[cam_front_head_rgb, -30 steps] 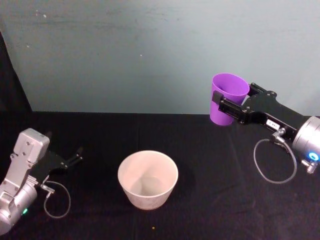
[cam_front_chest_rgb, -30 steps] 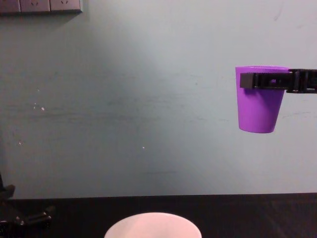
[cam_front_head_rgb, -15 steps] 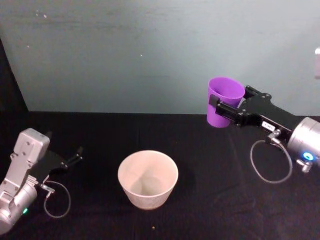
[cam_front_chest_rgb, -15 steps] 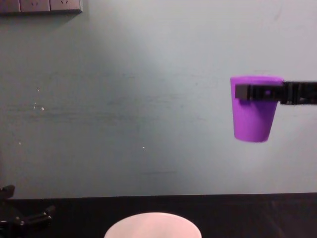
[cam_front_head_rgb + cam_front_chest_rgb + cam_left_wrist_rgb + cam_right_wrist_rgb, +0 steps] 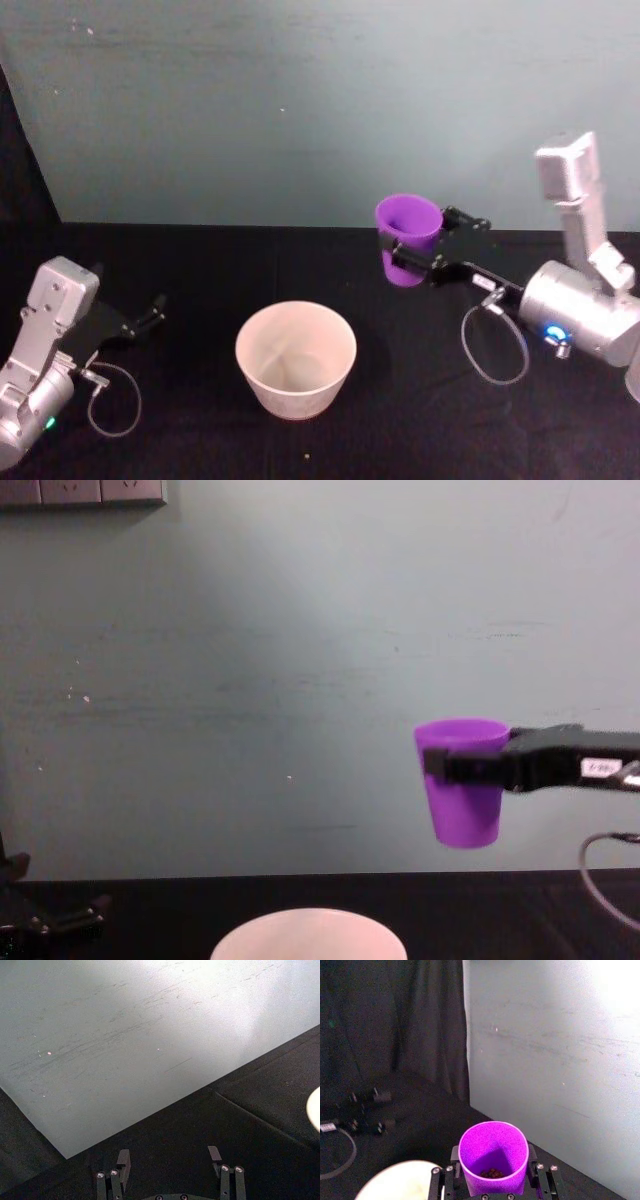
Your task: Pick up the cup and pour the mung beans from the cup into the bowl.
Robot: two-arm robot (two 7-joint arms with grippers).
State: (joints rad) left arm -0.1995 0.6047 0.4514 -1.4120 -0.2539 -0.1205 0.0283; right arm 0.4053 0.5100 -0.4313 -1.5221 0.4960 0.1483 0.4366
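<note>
Head view: right end effector (image 5: 420,245) clenched on upright cup (image 5: 408,225), in air over counter (image 5: 420,410), up and right of bowl (image 5: 296,392) at mid-counter. Left end effector (image 5: 150,312) parked near counter's left edge.
Left wrist view: left end effector released, jaws apart.
Right wrist view: mung beans (image 5: 492,1173) at cup bottom.
Chest view: cup above bowl rim, apart.

Right pincer (image 5: 407,258) raised, clamped — left pincer (image 5: 152,312) low, splayed.
</note>
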